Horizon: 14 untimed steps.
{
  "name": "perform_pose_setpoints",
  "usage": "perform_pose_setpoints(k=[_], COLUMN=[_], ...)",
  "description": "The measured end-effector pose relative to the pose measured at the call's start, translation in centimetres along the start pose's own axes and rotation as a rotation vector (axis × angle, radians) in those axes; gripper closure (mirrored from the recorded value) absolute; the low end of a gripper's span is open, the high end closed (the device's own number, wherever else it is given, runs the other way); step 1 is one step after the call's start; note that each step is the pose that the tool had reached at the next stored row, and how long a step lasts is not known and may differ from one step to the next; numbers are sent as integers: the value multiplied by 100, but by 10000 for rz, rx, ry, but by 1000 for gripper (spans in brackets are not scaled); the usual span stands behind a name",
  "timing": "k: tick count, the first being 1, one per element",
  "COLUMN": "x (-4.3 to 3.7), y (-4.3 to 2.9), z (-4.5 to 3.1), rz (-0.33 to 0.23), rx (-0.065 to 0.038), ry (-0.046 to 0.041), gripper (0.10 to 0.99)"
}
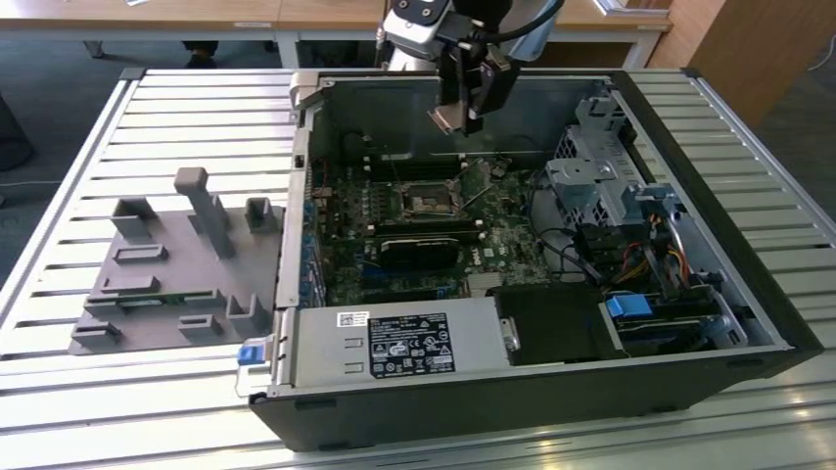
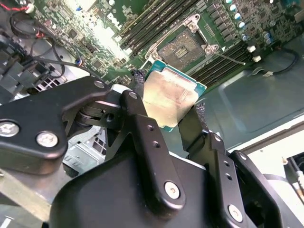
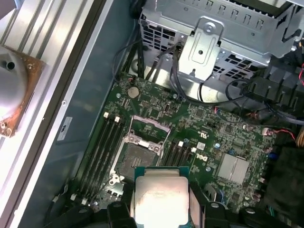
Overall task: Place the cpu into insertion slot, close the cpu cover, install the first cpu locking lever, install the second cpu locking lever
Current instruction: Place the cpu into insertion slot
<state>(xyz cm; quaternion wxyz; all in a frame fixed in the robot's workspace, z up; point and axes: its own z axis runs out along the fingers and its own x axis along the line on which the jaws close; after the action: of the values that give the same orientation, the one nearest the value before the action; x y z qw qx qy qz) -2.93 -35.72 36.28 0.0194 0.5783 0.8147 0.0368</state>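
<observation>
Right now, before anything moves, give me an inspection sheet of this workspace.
Surface: slatted metal table, bearing an open computer case.
Job's things: cpu held above the green circuit board; insertion slot bare; cpu cover raised open.
Clutter: grey fixture tray beside the case, on the exterior view's left.
Gripper: gripper shut on the cpu, over the case.
Cables: coloured wires by the drive cage, apart from the slot.
Surroundings: wooden desks behind the table.
</observation>
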Motion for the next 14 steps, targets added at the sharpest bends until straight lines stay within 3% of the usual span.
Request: perform_pose_setpoints(k=[14], x=[6], y=[-1], z=[14], rz=[1414], rx=[-10], ry=[-132], gripper=[549])
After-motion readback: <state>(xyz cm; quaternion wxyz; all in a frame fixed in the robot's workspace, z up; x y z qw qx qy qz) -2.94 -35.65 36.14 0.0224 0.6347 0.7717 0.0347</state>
